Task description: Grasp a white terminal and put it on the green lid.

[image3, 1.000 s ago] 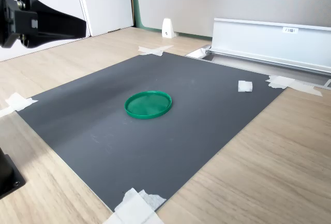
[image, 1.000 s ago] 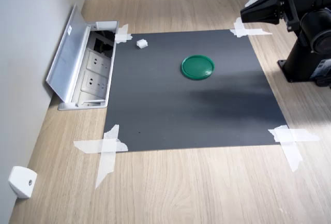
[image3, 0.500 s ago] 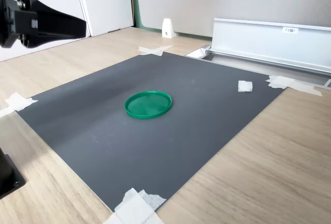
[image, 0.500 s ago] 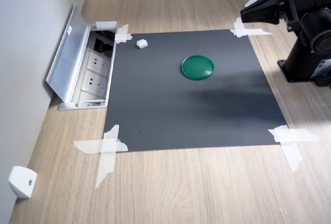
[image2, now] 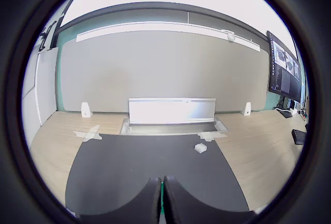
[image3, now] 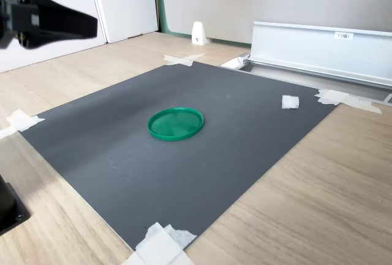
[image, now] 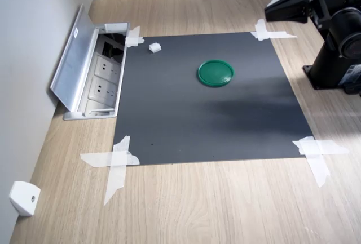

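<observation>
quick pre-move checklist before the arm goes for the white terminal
1. White terminal lies free on the dark mat, near the socket box: ok.
2. Green lid bare, nothing on it: ok.
3. Lid and terminal well apart: ok.
4. Gripper empty: ok.
5. Gripper open for the grasp: not ok, fingers are together in the wrist view.
6. Gripper over the terminal: not ok, it hangs high at the mat's edge.

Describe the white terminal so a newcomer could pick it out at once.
Find the dark grey mat taped to the wooden table. Near its corner beside the open socket box sits the white terminal, a tiny white block resting apart from the green lid. Unlike the flat tape strips nearby, it is chunky and stands proud of the mat.
</observation>
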Available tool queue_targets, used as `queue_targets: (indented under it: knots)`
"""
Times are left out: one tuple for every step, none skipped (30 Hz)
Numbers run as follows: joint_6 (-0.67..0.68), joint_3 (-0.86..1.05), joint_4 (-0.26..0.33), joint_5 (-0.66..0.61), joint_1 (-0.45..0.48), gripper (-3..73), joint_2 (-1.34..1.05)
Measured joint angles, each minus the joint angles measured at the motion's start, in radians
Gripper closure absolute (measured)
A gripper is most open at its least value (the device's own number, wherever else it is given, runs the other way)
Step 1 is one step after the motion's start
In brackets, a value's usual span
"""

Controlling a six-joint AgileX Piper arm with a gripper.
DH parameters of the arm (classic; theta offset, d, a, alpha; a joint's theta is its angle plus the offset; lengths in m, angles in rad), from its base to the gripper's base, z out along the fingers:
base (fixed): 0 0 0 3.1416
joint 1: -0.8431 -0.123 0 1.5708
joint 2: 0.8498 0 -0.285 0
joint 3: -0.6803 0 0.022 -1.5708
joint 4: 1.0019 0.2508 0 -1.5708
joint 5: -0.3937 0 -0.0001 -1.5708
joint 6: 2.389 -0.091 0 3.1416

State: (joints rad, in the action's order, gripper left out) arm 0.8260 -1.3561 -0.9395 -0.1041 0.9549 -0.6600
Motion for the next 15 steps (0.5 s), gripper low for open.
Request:
queue_targets:
  knots:
    - [0.001,-0.017,0.000,-0.014,0.000,70.4,0.029]
    - [0.002,-0.039,0.000,-0.026,0.000,70.4,0.060]
    - [0.002,-0.063,0.000,-0.035,0.000,70.4,0.092]
    - [0.002,-0.086,0.000,-0.044,0.000,70.4,0.126]
    - [0.002,-0.109,0.000,-0.052,0.000,70.4,0.161]
    - [0.002,-0.134,0.000,-0.059,0.000,70.4,0.190]
    - [0.002,-0.159,0.000,-0.070,0.000,70.4,0.228]
    - [0.002,-0.186,0.000,-0.085,0.000,70.4,0.267]
    - [0.002,-0.215,0.000,-0.104,0.000,70.4,0.309]
    - [0.002,-0.246,0.000,-0.129,0.000,70.4,0.352]
    - [0.005,-0.272,-0.001,-0.152,0.000,70.4,0.388]
    - [0.006,-0.306,-0.007,-0.183,0.000,70.4,0.435]
    - [0.011,-0.339,-0.018,-0.212,0.000,70.4,0.484]
    - [0.017,-0.371,-0.031,-0.238,0.000,70.4,0.534]
    - [0.026,-0.395,-0.048,-0.260,0.000,70.4,0.587]
